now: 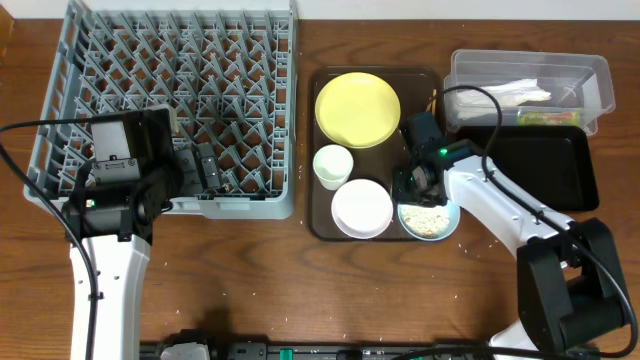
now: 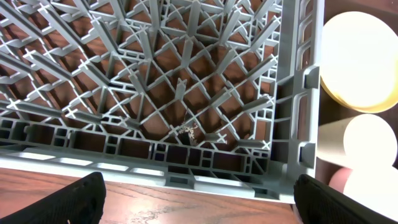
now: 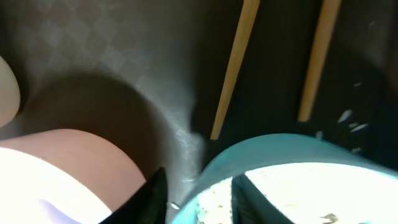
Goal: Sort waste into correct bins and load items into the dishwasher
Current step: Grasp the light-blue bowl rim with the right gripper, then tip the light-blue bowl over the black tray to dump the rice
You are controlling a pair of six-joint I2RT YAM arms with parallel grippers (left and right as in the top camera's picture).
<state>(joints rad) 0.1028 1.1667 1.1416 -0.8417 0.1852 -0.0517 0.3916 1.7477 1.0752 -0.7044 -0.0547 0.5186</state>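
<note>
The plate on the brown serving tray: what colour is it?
Plain pale yellow plate, clearest in the overhead view.

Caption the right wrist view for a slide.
Right gripper straddling the light-blue bowl rim, chopsticks lying beyond.

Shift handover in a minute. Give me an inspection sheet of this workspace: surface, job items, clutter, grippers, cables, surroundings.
Surface: wooden table, pale crumbs scattered near its front edge.
Job items: grey dish rack holds no dishes; yellow plate, white cup, white bowl, light-blue bowl with rice, chopsticks on the brown tray; napkin and wrapper in the clear tub; black tray bare.
Clutter: nothing seen.
Grippers: left gripper open at the rack's edge; right gripper straddling the light-blue bowl's rim.
Cables: black leads along both arms.
Surroundings: nothing seen.
</note>
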